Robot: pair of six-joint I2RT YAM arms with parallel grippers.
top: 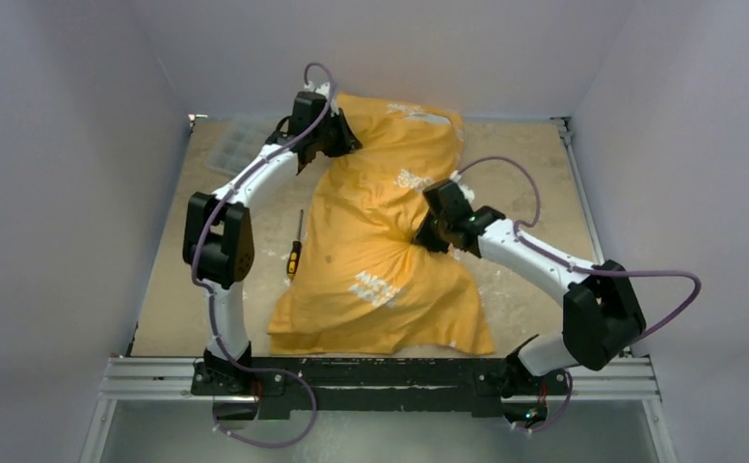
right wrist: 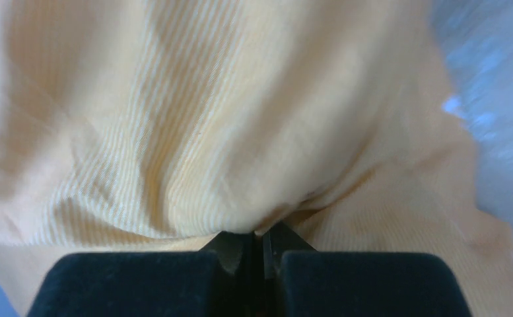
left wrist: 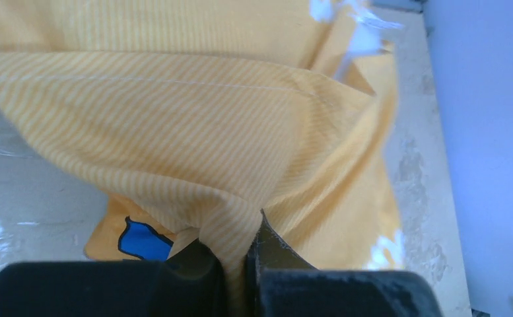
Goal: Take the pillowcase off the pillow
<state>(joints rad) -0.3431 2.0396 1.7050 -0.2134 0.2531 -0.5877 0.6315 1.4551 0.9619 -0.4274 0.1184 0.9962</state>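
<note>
Jaws of left gripper (left wrist: 239, 254) nearly together, clamped on a pinched fold of the pillowcase (top: 380, 251) at its far end. Jaws of right gripper (right wrist: 263, 243) shut tight on pillowcase fabric at its right edge, mid-length. Pillowcase sprawls down table centre, far wall to near edge. Clear tray (top: 230, 147) far left, contents can't tell. Screwdriver (top: 295, 253) just left of the cloth.

The left arm (top: 254, 178) stands tall on its side, elbow kinked outward, forearm reaching to the far end. There the left gripper (top: 339, 143) has its jaws pinched tight on a fold of pillowcase (top: 380, 260). The right arm (top: 534, 260) has its elbow low near the base and its forearm angled inward. The right gripper (top: 428, 231) is clamped on the pillowcase too, jaws almost touching.
</note>
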